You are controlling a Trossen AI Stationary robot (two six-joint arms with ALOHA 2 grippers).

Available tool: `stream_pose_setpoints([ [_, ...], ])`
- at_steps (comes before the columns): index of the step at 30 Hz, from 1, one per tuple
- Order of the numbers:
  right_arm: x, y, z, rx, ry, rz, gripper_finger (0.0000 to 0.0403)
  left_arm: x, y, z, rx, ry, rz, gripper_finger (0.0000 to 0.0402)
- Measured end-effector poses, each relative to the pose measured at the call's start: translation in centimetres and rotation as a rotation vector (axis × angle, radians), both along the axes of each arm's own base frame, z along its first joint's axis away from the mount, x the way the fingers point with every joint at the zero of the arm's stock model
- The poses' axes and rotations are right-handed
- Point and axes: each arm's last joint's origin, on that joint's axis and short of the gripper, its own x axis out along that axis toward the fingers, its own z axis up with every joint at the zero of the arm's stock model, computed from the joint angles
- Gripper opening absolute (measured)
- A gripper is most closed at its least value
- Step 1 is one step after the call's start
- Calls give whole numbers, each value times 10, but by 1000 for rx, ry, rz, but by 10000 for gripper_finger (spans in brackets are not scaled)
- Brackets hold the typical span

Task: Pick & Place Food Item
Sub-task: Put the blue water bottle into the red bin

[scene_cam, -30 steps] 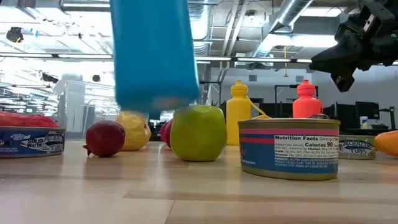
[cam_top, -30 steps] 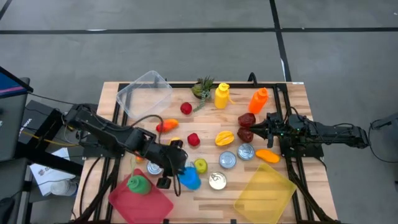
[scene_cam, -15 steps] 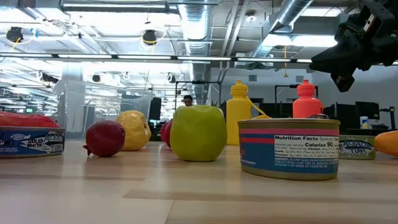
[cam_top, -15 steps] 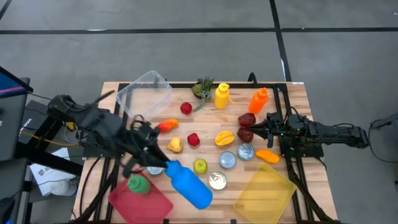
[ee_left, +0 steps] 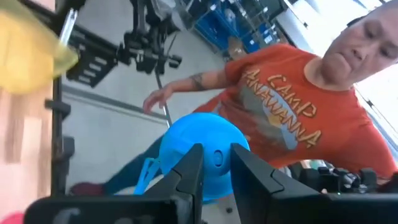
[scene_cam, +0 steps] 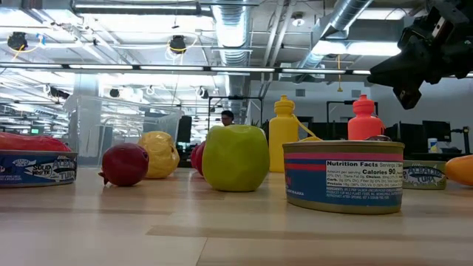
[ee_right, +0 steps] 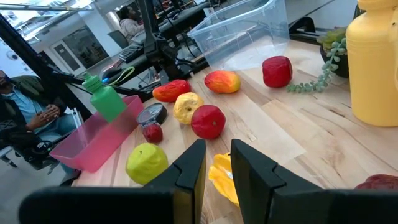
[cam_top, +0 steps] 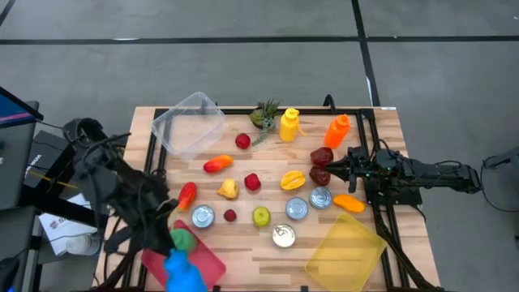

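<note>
Since earlier frame, left gripper [cam_top: 174,261] swung blue bottle [cam_top: 183,273] from mid-table to front edge, over red bin [cam_top: 207,264].
Low view: green apple [scene_cam: 235,157], can [scene_cam: 343,176] on table.
Left wrist: fingers [ee_left: 189,168] clamped on bottle; person [ee_left: 292,118] behind.
Right wrist: right gripper [ee_right: 214,163] narrow, empty.

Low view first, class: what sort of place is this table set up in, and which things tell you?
Probably an open-plan robotics lab or workshop, not a kitchen. Exposed ceiling ducts and strip lights run overhead, rows of desks with monitors stand behind the table, and a person sits among them.
</note>
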Motion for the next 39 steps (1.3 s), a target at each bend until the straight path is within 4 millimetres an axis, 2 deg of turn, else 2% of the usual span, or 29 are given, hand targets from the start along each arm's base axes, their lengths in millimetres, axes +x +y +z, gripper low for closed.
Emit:
stream_pose_setpoints([
  [8,0,0,0,0,0,0,69,-30,-21,-18,69,192,-98,56],
  [19,0,0,0,0,0,0,69,-63,-31,-51,411,329,-114,56],
  [27,0,0,0,0,0,0,69,-73,-43,-71,611,396,-152,56],
  [39,0,0,0,0,0,0,69,-78,-63,-91,792,364,-94,56],
])
